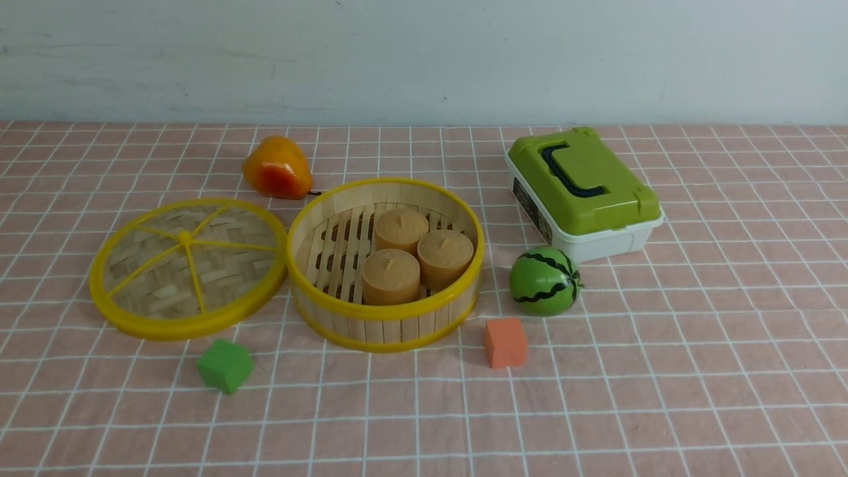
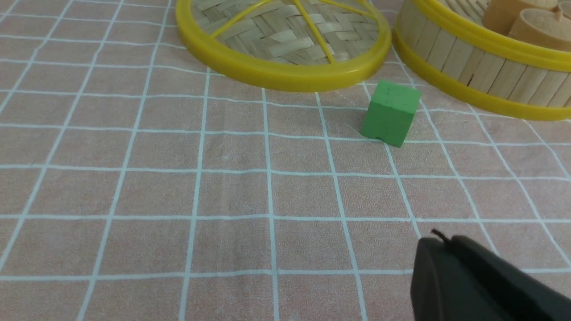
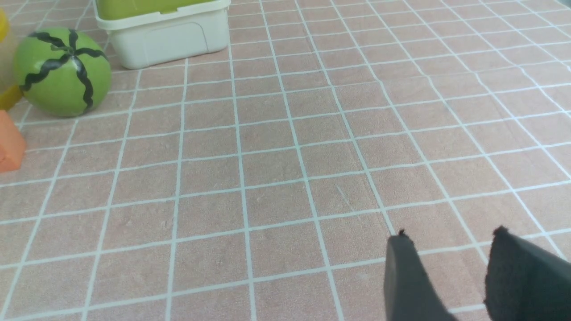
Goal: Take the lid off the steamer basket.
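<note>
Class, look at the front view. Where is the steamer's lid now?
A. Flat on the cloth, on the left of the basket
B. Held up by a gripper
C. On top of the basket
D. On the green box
A: the lid lies flat on the cloth, left of the open basket.

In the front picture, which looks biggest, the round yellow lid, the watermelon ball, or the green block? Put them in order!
Biggest to smallest, as they look in the front view:
1. the lid, lying flat on the cloth
2. the watermelon ball
3. the green block, which looks smallest even though it sits nearest the camera
</note>
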`<state>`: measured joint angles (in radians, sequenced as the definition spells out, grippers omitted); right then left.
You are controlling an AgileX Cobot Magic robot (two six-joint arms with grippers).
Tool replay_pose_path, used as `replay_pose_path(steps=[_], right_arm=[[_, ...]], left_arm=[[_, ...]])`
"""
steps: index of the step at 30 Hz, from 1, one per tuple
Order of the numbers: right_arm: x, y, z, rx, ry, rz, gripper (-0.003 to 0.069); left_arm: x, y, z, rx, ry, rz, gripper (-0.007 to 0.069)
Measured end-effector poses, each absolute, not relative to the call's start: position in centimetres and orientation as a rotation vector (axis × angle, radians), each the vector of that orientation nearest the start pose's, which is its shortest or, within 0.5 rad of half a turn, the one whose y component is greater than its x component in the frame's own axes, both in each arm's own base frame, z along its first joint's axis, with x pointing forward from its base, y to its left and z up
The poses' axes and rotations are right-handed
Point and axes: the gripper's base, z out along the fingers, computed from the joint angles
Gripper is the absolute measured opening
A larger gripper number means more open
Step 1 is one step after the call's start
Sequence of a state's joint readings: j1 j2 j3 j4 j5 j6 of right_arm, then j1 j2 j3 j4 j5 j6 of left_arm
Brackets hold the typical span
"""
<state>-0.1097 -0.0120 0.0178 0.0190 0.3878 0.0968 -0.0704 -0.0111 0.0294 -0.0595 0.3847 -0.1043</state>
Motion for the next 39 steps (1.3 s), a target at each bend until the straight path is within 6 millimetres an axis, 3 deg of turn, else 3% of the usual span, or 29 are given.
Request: replay_pose_path(steps=[39], right_arm=[[5.18,-0.50,17.30,0.205,1.866,0.010,0.0241]], left_arm=[[5.20,-0.57,16.94,-0.069,1.888,-0.178,0.0029]])
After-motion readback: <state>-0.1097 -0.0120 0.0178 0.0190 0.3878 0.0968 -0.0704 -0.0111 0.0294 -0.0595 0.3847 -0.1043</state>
